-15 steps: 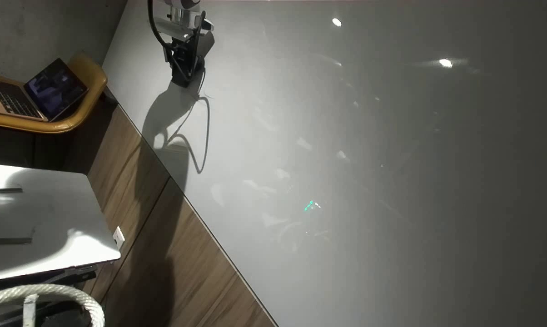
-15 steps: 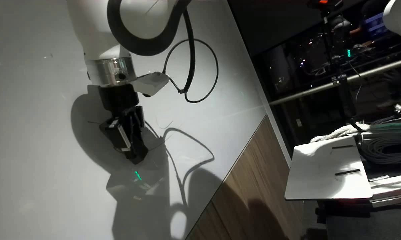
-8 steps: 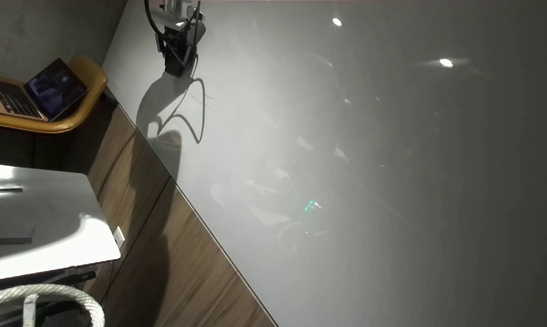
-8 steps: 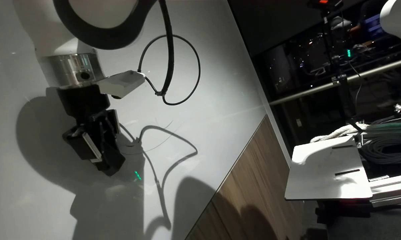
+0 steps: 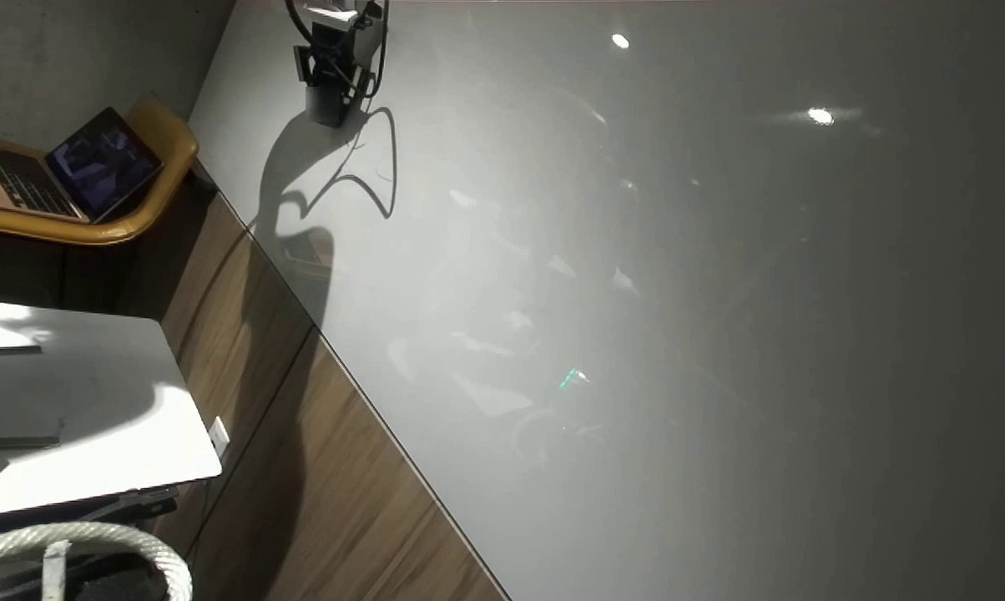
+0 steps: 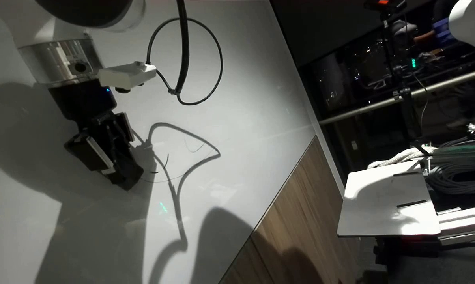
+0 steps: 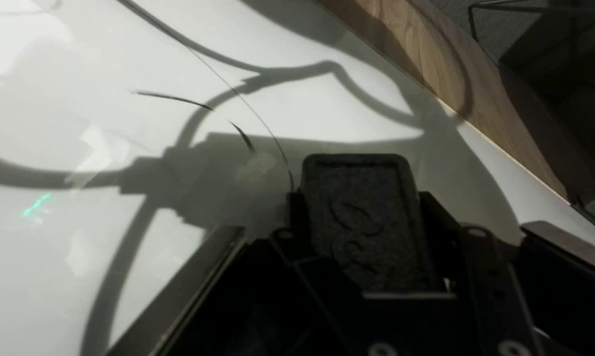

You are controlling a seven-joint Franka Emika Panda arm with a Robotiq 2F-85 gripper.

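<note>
Wrist view: the gripper [image 7: 361, 210] has its fingers [image 7: 296, 215] clamped on a dark block [image 7: 366, 227], one at each side, with the block over the white surface [image 7: 25, 277]; whether the two touch cannot be told. Left of the block in this view, two short black strokes [image 7: 174, 98] mark the white surface, and a thin line [image 7: 218, 74] curves down to the finger at the block's left side. Compared with a second ago, the block stands farther from the green reflection [image 6: 163, 208] in both exterior views, and farther from the wood panel [image 6: 300, 193] too. In an exterior view the strokes now show just beside the block, at a spot that the gripper covered then. Well apart from the block and beyond the wood panel, a silver-edged frame [image 6: 466, 223] has a coil of grey cable [image 6: 458, 179] lying in it; how deep the frame goes is too dark to make out. White rope [image 6: 403, 157] lies beside the coil, likewise well away from the block. Also past the wood panel from the block, an orange chair [image 5: 177, 148] cradles an open laptop [image 5: 106, 163].
</note>
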